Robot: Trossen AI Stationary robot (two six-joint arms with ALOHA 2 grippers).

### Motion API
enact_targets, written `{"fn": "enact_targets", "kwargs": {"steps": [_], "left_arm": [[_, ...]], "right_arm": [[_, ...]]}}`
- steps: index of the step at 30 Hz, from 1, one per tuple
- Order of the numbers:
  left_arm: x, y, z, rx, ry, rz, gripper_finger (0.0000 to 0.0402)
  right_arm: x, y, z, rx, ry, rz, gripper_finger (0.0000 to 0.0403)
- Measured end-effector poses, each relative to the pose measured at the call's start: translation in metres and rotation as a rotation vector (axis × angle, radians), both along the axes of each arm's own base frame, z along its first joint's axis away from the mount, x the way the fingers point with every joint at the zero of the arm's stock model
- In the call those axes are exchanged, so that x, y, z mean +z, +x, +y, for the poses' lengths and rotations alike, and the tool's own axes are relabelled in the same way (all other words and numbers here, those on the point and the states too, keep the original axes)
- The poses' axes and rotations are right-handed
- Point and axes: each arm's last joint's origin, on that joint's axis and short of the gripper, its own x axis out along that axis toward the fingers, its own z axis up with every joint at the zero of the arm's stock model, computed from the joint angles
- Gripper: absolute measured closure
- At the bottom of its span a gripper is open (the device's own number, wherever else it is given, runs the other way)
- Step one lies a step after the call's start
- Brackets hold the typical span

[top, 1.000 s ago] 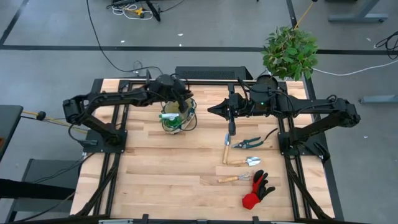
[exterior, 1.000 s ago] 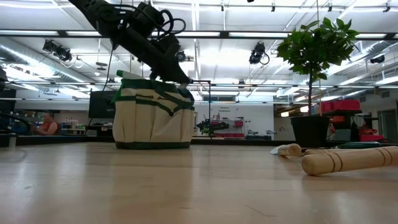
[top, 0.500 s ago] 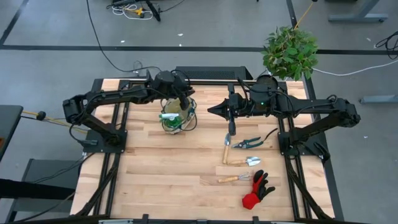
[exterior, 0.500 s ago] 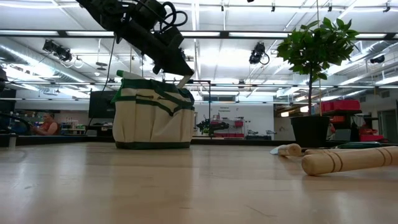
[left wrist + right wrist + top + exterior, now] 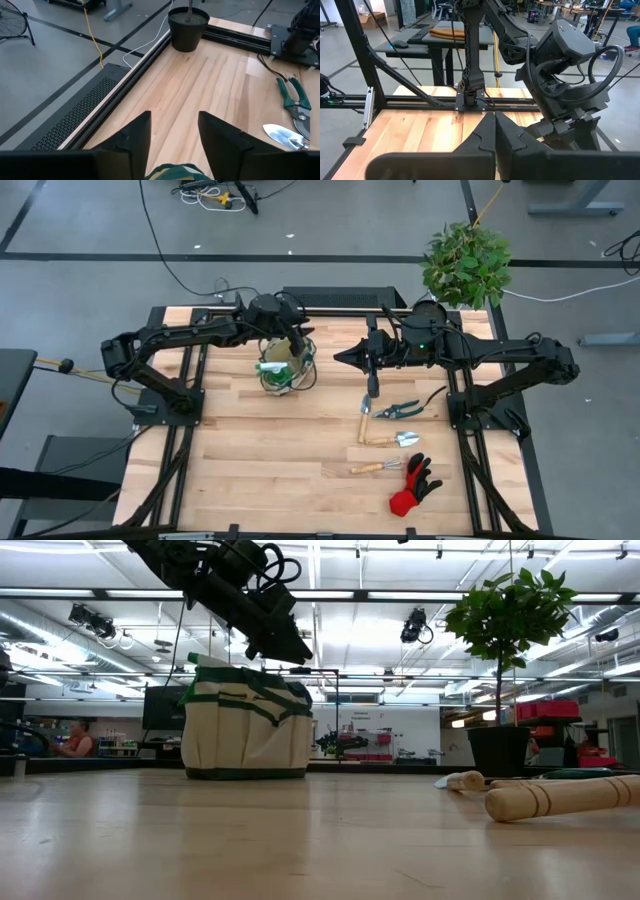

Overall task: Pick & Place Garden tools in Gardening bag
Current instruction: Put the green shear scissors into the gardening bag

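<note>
The tan gardening bag (image 5: 283, 370) stands on its base at the table's far left-middle, shown in the low view as bag (image 5: 245, 725) with a green-and-white item (image 5: 200, 660) sticking out of its top. My left gripper (image 5: 175, 130) hangs open just above the bag's rim (image 5: 175, 172), with nothing between its fingers. My right gripper (image 5: 345, 357) is shut and raised right of the bag. Green-handled pruning shears (image 5: 400, 410), two wooden-handled tools (image 5: 366, 420) (image 5: 392, 440), a small fork (image 5: 375, 468) and a red-and-black glove (image 5: 413, 488) lie flat on the table's right half.
A leafy potted plant (image 5: 465, 265) stands at the far right corner, its dark pot (image 5: 187, 22) on the table. Bare wood lies at the near left. A wooden handle (image 5: 560, 795) lies close to the low camera.
My left gripper has risen a little from the bag's rim and stays above it. A pale piece that showed at its fingertips half a second ago is gone from view.
</note>
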Motion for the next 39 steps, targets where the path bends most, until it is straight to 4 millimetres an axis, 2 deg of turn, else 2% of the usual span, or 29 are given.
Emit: {"fn": "enact_targets", "kwargs": {"steps": [9, 13, 26, 39], "left_arm": [[0.000, 0.000, -0.001, -0.026, -0.022, -0.011, 0.0220], [0.007, -0.002, -0.006, -0.058, -0.062, -0.052, 0.0228], [0.043, -0.011, -0.045, -0.127, -0.016, -0.156, 0.0291], [0.056, -0.010, -0.081, -0.209, 0.007, -0.196, 0.0328]], "right_arm": [[0.000, 0.000, 0.000, 0.000, 0.000, 0.000, 0.0403], [0.000, 0.000, 0.000, 0.000, 0.000, 0.000, 0.0403], [-0.004, -0.001, 0.000, -0.002, -0.007, 0.041, 0.0403], [-0.005, -0.001, 0.000, -0.002, -0.008, 0.048, 0.0399]]}}
